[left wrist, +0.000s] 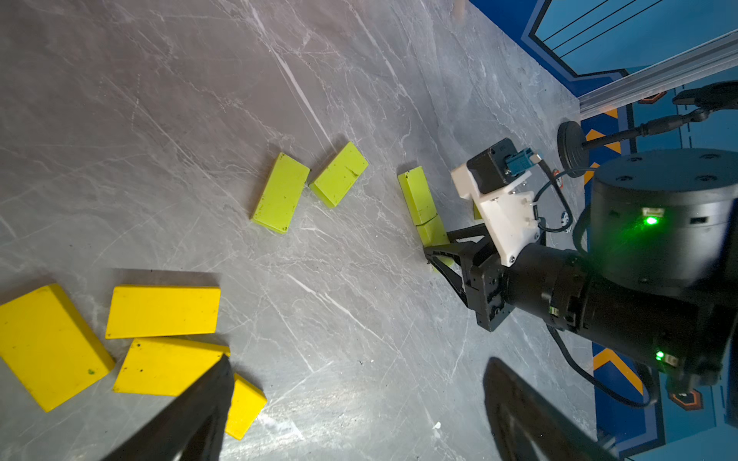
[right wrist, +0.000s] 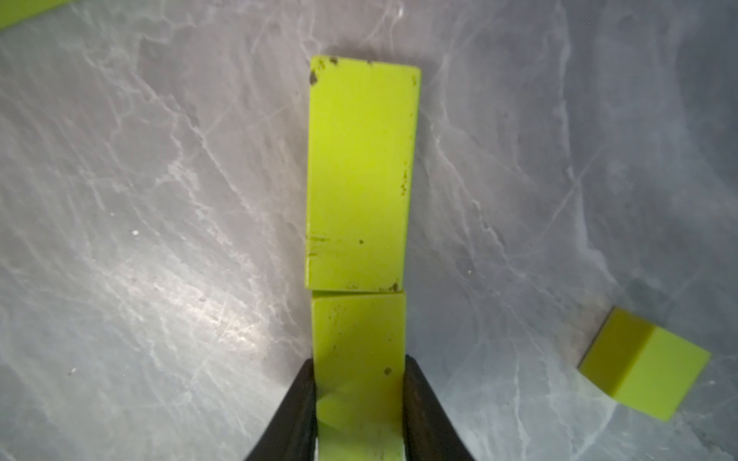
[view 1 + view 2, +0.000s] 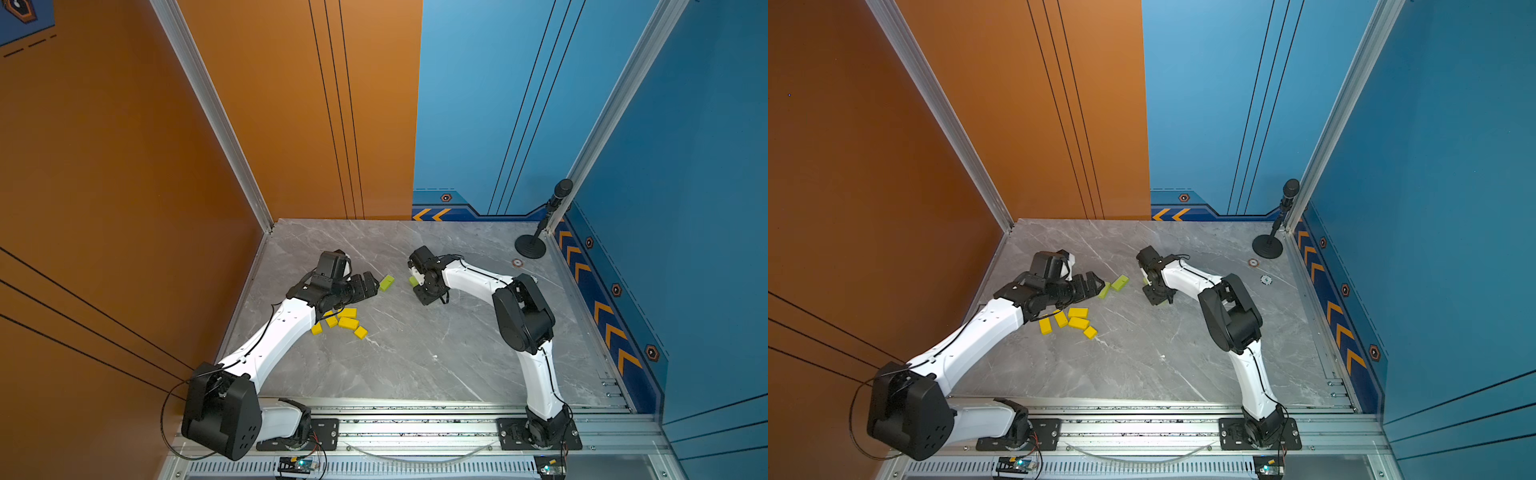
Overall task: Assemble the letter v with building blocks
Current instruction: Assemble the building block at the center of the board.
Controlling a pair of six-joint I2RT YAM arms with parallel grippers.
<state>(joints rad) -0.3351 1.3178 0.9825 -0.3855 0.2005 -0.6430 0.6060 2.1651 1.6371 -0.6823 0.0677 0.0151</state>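
Beside a loose cube (image 2: 645, 363), right tool (image 2: 359, 361) pinches a green block (image 2: 359, 331) (left tool (image 1: 358, 361) spread, near yellow bricks (image 1: 161, 311))

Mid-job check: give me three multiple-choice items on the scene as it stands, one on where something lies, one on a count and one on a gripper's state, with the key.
1. Where do the yellow blocks lie?
A. close by the left gripper
B. under the right gripper
C. far from both grippers

2. How many yellow blocks show in both top views?
A. three
B. five
C. eight

3. What is the right gripper doing?
A. open, holding nothing
B. shut on a lime-green block
C. shut on a yellow block

Key:
1 A, since the cluster lies just beside the left gripper and its open jaws.
2 B, since five separate yellow pieces can be counted.
3 B, since the right wrist view shows the jaws pressed against the green block's two sides.
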